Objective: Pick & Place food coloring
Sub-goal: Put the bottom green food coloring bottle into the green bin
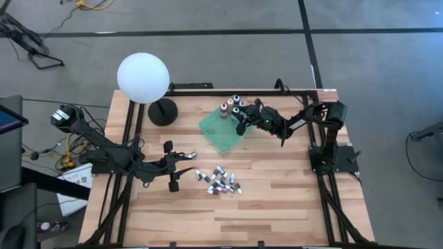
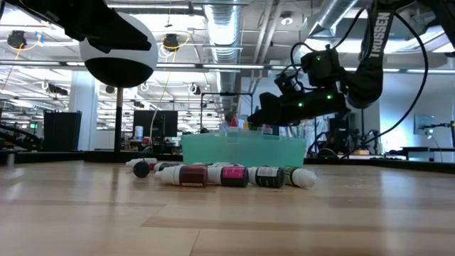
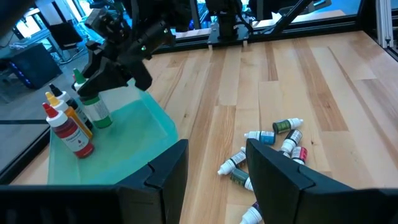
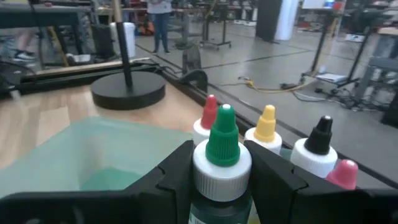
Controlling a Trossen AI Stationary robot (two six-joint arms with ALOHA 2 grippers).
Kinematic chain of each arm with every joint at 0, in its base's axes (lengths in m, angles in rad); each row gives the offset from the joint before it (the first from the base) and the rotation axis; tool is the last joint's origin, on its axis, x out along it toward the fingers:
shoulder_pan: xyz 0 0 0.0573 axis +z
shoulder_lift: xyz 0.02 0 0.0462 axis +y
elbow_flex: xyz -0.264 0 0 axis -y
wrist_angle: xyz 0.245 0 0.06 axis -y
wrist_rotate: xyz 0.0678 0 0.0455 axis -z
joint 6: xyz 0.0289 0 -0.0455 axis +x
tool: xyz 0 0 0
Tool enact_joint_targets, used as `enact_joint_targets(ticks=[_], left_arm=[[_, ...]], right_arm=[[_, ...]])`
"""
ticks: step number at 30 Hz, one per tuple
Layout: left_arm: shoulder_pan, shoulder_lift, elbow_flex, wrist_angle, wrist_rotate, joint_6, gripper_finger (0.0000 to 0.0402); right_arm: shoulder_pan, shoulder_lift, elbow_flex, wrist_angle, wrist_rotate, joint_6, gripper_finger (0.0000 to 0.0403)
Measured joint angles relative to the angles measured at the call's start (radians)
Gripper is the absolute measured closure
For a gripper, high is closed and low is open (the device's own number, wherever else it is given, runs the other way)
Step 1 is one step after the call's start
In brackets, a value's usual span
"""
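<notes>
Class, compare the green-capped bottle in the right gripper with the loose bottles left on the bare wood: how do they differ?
The green-capped bottle stands upright; the loose bottles lie on their sides. The green-capped bottle is clamped in the right gripper over the green tray, beside other upright bottles; the loose bottles lie ungripped on the wooden table, near the open left gripper. Both are small dropper bottles with pointed caps.

The green-capped bottle (image 4: 222,163) between the right arm's fingers (image 4: 171,177) is cut off below its shoulder in the right wrist view; its label is unreadable.

From above, the loose bottles (image 1: 220,181) beside the left arm's fingers (image 1: 173,185) look too small for their labels to be read.
</notes>
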Motion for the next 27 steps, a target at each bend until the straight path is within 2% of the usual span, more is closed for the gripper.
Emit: enact_joint_targets(ticks=[5, 20, 27], left_arm=[[0.000, 0.000, 0.000, 0.000, 0.000, -0.003, 0.0246], [0.000, 0.000, 0.000, -0.002, 0.000, -0.004, 0.0246], [0.000, 0.000, 0.000, 0.000, 0.000, -0.004, 0.0246]], right_arm=[[0.014, 0.003, 0.007, -0.001, 0.080, 0.001, 0.0278], [0.011, 0.003, 0.007, -0.009, 0.084, 0.028, 0.0278], [0.003, 0.002, 0.007, -0.033, 0.052, 0.018, 0.0276]])
